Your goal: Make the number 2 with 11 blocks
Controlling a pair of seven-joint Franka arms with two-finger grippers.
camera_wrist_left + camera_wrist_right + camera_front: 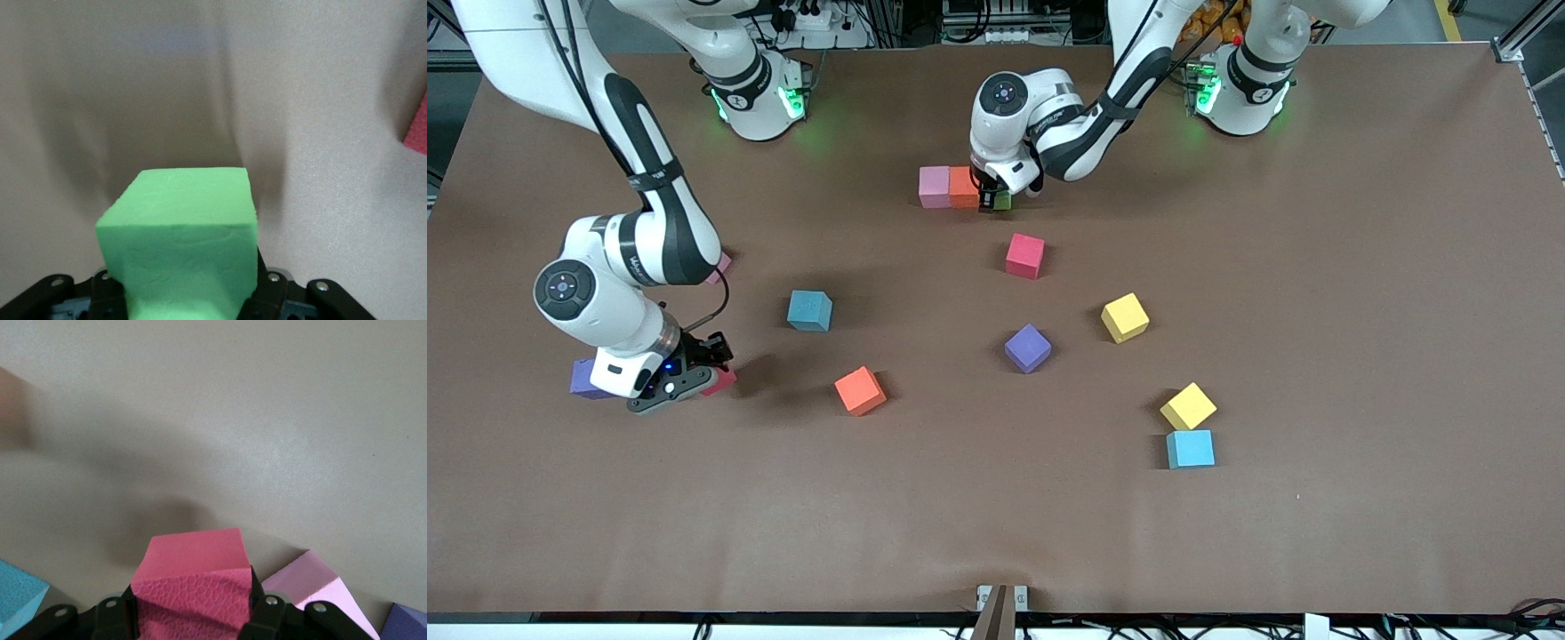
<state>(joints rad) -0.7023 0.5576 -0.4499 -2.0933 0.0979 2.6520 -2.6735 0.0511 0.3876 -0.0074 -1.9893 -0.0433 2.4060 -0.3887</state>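
My left gripper [993, 199] is shut on a green block [1004, 202], low at the table beside an orange block [963, 187] that touches a pink block [934, 187]; the three make a short row. In the left wrist view the green block [180, 233] fills the jaws of that gripper [187, 293]. My right gripper [704, 370] is shut on a red block [722, 381], well above the table toward the right arm's end. The right wrist view shows that red block [193, 583] between the jaws of the gripper [193, 612].
Loose blocks lie about: red [1024, 256], teal [809, 311], orange [860, 390], purple [1028, 348], yellow [1125, 317], yellow [1188, 406] touching light blue [1191, 449]. A purple block [583, 378] sits by the right gripper; a pink block [719, 265] peeks out beside the right arm.
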